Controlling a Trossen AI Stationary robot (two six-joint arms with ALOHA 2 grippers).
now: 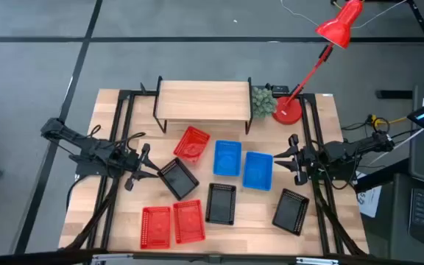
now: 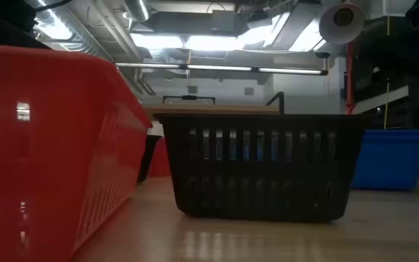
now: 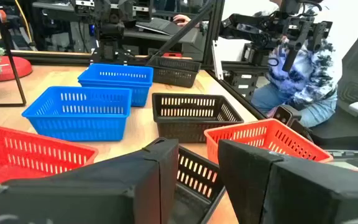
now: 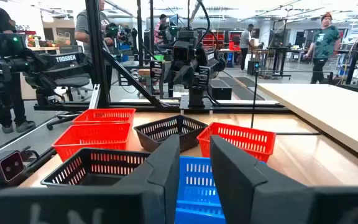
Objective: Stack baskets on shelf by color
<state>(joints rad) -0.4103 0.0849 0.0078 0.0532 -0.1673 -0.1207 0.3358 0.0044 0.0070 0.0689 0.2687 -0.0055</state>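
The light-wood shelf stands at the table's far side with nothing on it. Eight baskets sit on the tabletop: red ones, blue ones, black ones. I see no third blue basket. My left gripper is open, just left of the tilted black basket. My right gripper is open, just right of the blue basket.
A red desk lamp and a small green plant stand right of the shelf. Black frame rails run along both table sides. People and equipment show in the room beyond. The low view shows red, black and blue baskets close up.
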